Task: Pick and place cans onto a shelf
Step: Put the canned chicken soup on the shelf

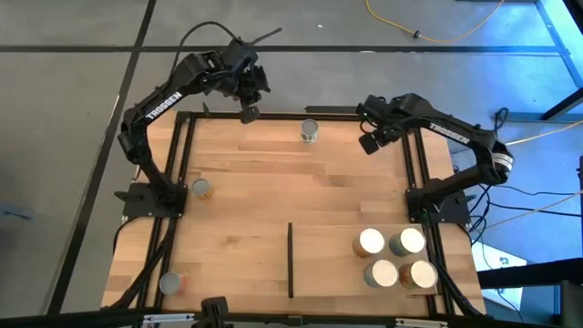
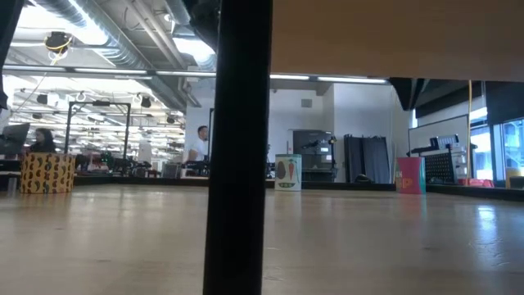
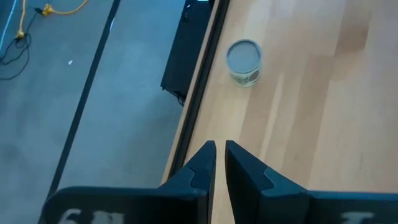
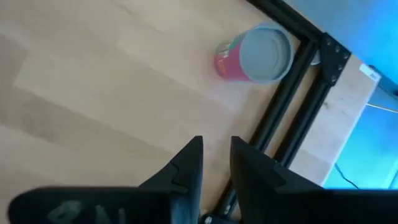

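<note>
Where the table (image 1: 273,182) comes nearest, a corner can (image 1: 170,283) with a silver top stands alone at the near left, close to the frame. On the near right lies the shelf (image 1: 328,264), pale wood with a black strip (image 1: 290,260) along its inner side. Four cans (image 1: 394,258) stand on it in a tight square toward its outer end, with white and golden tops; they are just beside one another. From table height the shelf shows as a raised board, and the strip as a dark post under it.

Farther back, a side can (image 1: 201,189) stands at the left edge, next to the left arm's base.

At the far edge, a mid can (image 1: 310,132) with a grey top and a green-and-white label stands upright near the middle. The left claw (image 3: 219,146) hangs over the far edge to the left of it, apart from it. Its fingers stand narrow with a thin slit between them, holding nothing.

The right claw (image 4: 216,142) hangs over the far right corner, fingers parted a little wider and empty. A red can (image 4: 255,55) stands just beyond it, close to the corner frame and untouched.
</note>
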{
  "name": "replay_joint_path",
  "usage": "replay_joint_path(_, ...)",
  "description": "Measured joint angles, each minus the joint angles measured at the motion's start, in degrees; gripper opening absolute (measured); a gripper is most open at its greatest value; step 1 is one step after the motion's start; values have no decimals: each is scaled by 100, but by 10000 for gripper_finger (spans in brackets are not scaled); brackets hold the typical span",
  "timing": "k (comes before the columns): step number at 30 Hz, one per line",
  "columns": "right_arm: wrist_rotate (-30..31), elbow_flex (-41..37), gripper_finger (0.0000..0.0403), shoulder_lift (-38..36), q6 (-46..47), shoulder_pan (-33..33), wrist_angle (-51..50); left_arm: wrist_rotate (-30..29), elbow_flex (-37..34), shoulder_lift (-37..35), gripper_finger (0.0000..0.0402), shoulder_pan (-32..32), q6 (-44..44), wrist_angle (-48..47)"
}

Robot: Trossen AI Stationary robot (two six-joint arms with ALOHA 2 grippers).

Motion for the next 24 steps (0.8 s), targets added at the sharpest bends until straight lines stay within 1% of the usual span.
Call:
replay_joint_path(3,93,-238,82,123,-25,-60,89,2,0,0,27,63,203,0)
replay_joint_path(6,93,-426,82,171,-122,-69,112,20,0,0,27,103,631,4)
replay_joint_path(8,93,-511,82,170,-121,-69,243,209,0,0,27,129,874,6)
replay_joint_path(10,103,-523,82,172,-119,-81,311,530,0,0,27,162,994,24)
replay_joint_path(13,116,-521,82,168,-111,-114,472,893,0,0,27,202,1003,109)
replay_joint_path(15,152,-521,82,168,-123,-169,480,1009,2,0,27,234,1003,171)
replay_joint_path(21,311,-521,82,168,-489,-222,595,1014,9,73,27,305,1005,200)
replay_joint_path(24,264,-521,82,168,-245,-245,824,1034,4,138,27,343,1003,207)
